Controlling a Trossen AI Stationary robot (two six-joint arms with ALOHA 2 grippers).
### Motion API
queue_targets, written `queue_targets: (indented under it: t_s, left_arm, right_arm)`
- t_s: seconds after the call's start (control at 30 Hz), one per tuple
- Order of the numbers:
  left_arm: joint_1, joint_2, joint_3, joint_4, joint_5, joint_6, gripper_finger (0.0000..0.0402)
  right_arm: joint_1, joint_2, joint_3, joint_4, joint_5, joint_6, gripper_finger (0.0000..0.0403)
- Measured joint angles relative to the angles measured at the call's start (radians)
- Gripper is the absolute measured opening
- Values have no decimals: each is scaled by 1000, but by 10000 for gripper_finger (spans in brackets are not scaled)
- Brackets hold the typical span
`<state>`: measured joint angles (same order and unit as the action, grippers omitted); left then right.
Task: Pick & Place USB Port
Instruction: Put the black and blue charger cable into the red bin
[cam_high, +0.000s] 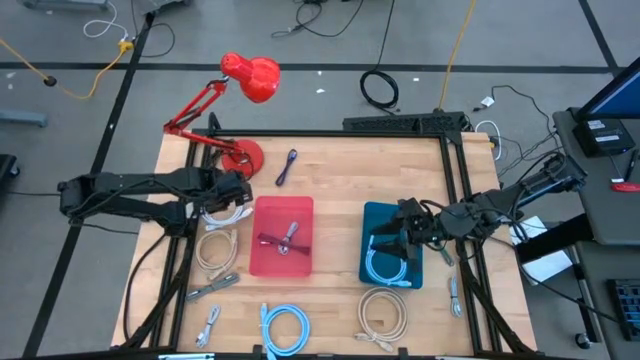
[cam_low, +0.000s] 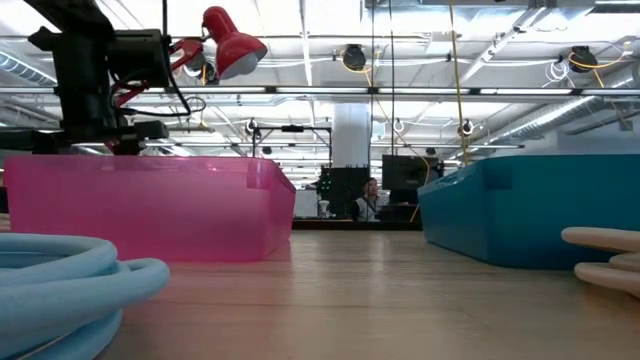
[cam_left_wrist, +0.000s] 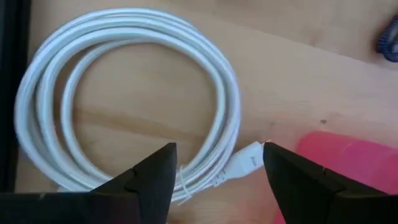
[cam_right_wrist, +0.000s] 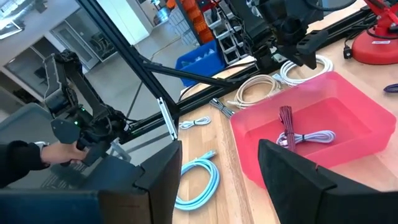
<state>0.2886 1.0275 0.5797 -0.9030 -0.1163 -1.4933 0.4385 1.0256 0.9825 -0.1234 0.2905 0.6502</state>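
Hovering with jaws apart, the left gripper (cam_left_wrist: 216, 171) hangs over the white coiled USB cable (cam_left_wrist: 127, 99) just beside the pink bin (cam_high: 283, 236), while the right gripper (cam_high: 392, 241), jaws apart too, waits above the blue bin (cam_high: 372, 215) beyond it.

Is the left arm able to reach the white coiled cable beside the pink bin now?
Probably yes. The left pincer is open directly above the white coiled cable, nothing lies between them, and the pink bin sits off to one side.
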Motion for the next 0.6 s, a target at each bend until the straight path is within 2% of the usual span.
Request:
queue_targets:
  t_s: [0.17, 0.3, 0.4, 0.6]
  left_arm:
    - [7, 0, 0, 148, -53, 57, 246]
    - [57, 28, 0, 388, -74, 154, 246]
    - [124, 75, 11, 535, -45, 236, 246]
    - [260, 249, 168, 572, 29, 385, 246]
  right_arm:
    - [0, 0, 0, 0, 0, 0, 203]
    - [-12, 0, 0, 0, 0, -2, 203]
    - [-22, 0, 0, 0, 0, -4, 203]
    - [-27, 1, 0, -1, -3, 1, 203]
